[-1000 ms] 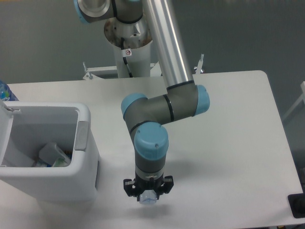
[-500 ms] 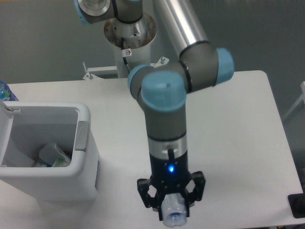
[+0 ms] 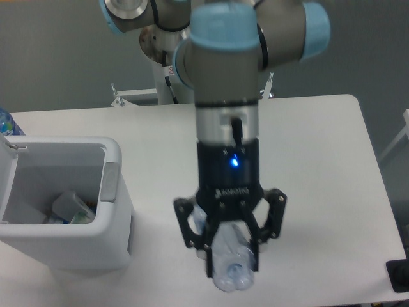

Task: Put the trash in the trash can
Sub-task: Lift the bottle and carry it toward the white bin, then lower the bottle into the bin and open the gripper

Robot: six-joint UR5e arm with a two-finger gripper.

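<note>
My gripper hangs high over the front middle of the table, shut on a crushed clear plastic bottle with a bluish tint, one piece of the trash. The bottle points toward the camera between the black fingers. The trash can, a big white rectangular bin with a grey tab on its right side, stands at the left, well apart from the gripper. Inside it lies a small clear plastic cup among other scraps.
A darker blue bottle pokes in at the far left edge behind the bin. The arm's base column stands behind the table's back edge. A black object sits at the table's front right corner.
The gripper has risen from the table surface toward the camera with the crushed bottle held in it, and the arm's upper links have swung up over the table.
</note>
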